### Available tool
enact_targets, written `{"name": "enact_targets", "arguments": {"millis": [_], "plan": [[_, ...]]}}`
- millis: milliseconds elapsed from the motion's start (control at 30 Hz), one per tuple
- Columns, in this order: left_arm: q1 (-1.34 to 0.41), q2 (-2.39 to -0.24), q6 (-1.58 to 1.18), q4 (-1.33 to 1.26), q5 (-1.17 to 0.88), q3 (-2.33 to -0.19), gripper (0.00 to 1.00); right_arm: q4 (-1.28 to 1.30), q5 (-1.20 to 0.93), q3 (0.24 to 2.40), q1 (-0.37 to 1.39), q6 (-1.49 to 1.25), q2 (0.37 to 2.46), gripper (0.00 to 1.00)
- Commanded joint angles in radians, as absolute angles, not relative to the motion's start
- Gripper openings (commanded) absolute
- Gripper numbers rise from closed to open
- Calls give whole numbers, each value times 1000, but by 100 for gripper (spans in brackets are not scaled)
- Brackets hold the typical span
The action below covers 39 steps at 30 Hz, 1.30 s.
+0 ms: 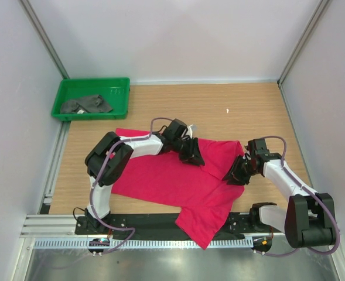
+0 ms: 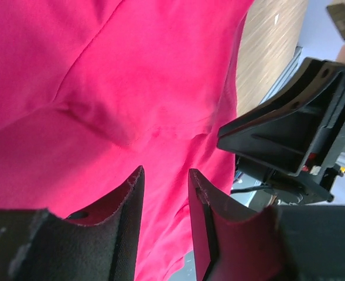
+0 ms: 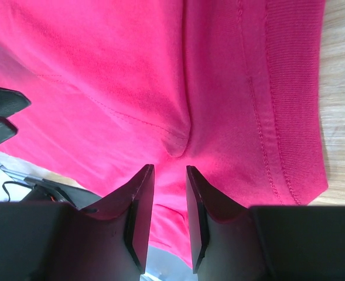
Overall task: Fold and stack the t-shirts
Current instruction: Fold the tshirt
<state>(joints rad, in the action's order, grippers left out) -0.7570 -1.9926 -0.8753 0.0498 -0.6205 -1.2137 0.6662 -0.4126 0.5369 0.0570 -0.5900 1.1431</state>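
Top external view: the wooden table [image 1: 248,105] fills the space between pale walls, and the red t-shirt [image 1: 172,181] is the largest thing on it. The shirt is spread crumpled across the near middle of the table, and one end hangs over the near edge onto the metal rail [image 1: 55,225] between the arm bases. The left arm [image 1: 110,158] bends in from the left over the shirt's far edge. The right arm [image 1: 289,181] reaches in from the right to the shirt's right end, where the cloth lies doubled over itself. In the far left corner sits the green tray [image 1: 90,80], close to the red shirt, with the dark grey t-shirt [image 1: 87,105] bunched inside it. The left gripper [image 1: 194,157] hangs over the upper middle of the red cloth. In the left wrist view its fingers [image 2: 131,199] stand a little apart with smooth cloth showing through the gap and nothing caught between them, and a raised wrinkle lies just beyond the tips. The right gripper [image 1: 234,174] is at the shirt's right end. In the right wrist view its fingers [image 3: 142,199] stand a little apart over the red cloth, beside a ribbed, stitched band that lies on the wood. A small white speck [image 1: 227,110] rests on the bare table beyond the shirt.
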Motion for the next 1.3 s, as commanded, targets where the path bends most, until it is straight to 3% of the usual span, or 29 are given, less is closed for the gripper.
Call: {"name": "enact_targets", "arguments": {"millis": [0, 333, 533, 967, 1133, 1267], "plan": [[-761, -2014, -896, 25, -609, -1267, 37, 620, -396, 532, 55, -614, 1146, 34], [-790, -2036, -914, 75, -581, -1289, 33, 595, -405, 554, 54, -603, 1198, 31], [-793, -2048, -913, 103, -571, -1293, 40, 578, -402, 548, 57, -604, 1212, 31], [-795, -2097, -911, 152, -566, -1331, 40, 558, -393, 558, 55, -597, 1256, 30], [-793, -2115, -897, 173, -560, -1367, 24, 555, -396, 574, 55, -592, 1269, 22], [-793, -2117, -885, 195, -557, -1384, 18, 563, -396, 589, 55, -583, 1279, 16]]}}
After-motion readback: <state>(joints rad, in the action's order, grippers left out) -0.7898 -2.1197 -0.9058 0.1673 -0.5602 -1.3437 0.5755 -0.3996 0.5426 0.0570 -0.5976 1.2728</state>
